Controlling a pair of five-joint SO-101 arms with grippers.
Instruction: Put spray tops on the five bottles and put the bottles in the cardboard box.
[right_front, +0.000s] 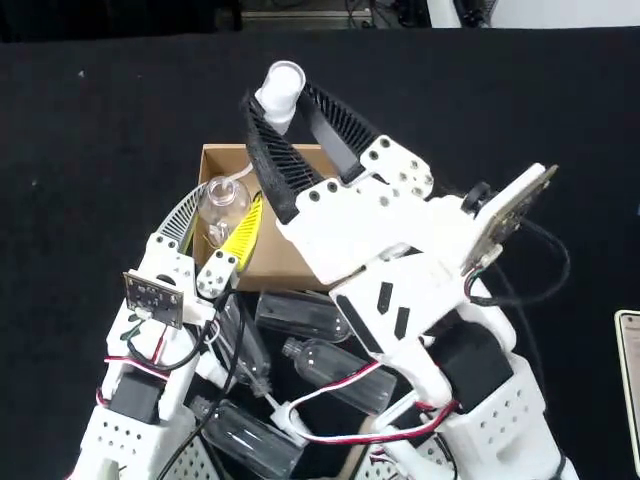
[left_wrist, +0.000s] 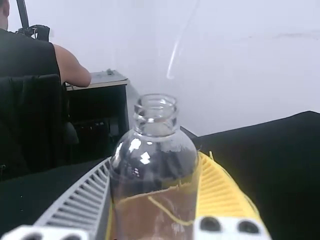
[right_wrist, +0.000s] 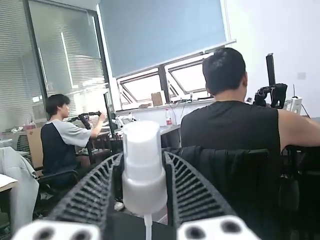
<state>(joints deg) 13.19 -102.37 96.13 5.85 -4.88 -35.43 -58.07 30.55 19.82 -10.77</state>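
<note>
Lying flat, four bottles (right_front: 300, 315) (right_front: 335, 370) (right_front: 250, 437) — one bottle (right_front: 222, 203), one spray top (right_front: 280, 88) held.

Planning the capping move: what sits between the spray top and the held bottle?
In the high view, just one black finger of the right gripper and the cardboard box's far rim lie between spray top and bottle.

The surface (right_front: 100, 120) is covered in black cloth, and at its right edge lies a flat pale object (right_front: 630, 372). Beyond the far edge some cables (right_front: 385, 12) are seen. In the left wrist view a white wall (left_wrist: 250, 60) stands behind, with a desk (left_wrist: 97, 81) and a black chair (left_wrist: 30, 120) near it. The right wrist view shows a window (right_wrist: 192, 77) under a blue-grey roller blind (right_wrist: 160, 30) and a slatted blind (right_wrist: 65, 65) beside it.
</note>
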